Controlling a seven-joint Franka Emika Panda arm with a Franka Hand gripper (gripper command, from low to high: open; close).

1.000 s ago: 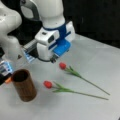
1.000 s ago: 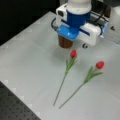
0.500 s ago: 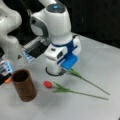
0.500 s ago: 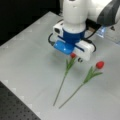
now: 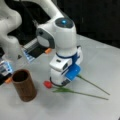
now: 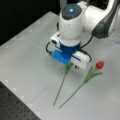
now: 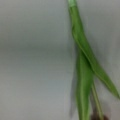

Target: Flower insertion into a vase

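Observation:
Two red flowers with green stems lie on the grey table. One flower (image 5: 93, 84) (image 6: 61, 86) runs under my gripper (image 5: 58, 82) (image 6: 74, 64), which is low over its upper end and hides its head. In the wrist view its leaves and stem (image 7: 83, 62) fill the right half, very close; no fingers show there. The second flower, with its red head (image 5: 47, 84) (image 6: 100, 64) showing, lies free beside the gripper. The brown cylindrical vase (image 5: 24, 85) stands upright at a front view's lower left, a short way from the gripper, with nothing showing in it.
A white arm segment and a bracket with blue and orange parts (image 5: 32, 52) are behind the vase at a front view's left. Black perforated board (image 6: 15, 105) borders the table at a front view's bottom left.
The gripper has come down from above the table and toward the flowers, and now sits low over the upper end of one flower. Both flowers and the vase stay in place.

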